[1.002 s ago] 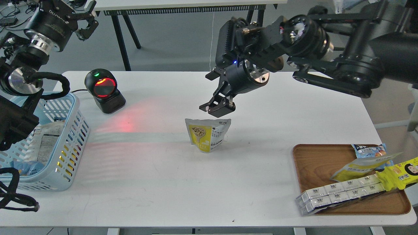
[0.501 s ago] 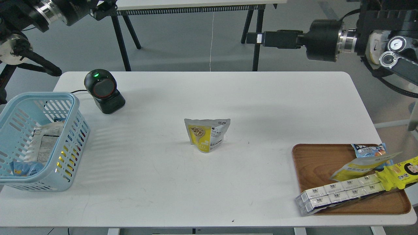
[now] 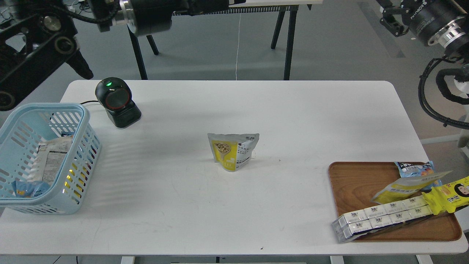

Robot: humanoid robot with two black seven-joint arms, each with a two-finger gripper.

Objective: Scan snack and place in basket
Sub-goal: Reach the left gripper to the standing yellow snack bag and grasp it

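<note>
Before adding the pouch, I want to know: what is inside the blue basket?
The basket holds a white printed packet and a blue packet; anything beneath them is hidden.

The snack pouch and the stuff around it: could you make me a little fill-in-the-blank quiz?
1. The snack stands upright on the white ____.
2. The basket is light ____.
3. The scanner stands between the basket and the ____.
4. The long white multi-box pack lies on the wooden ____.

Missing words: table, blue, snack, tray.
</note>
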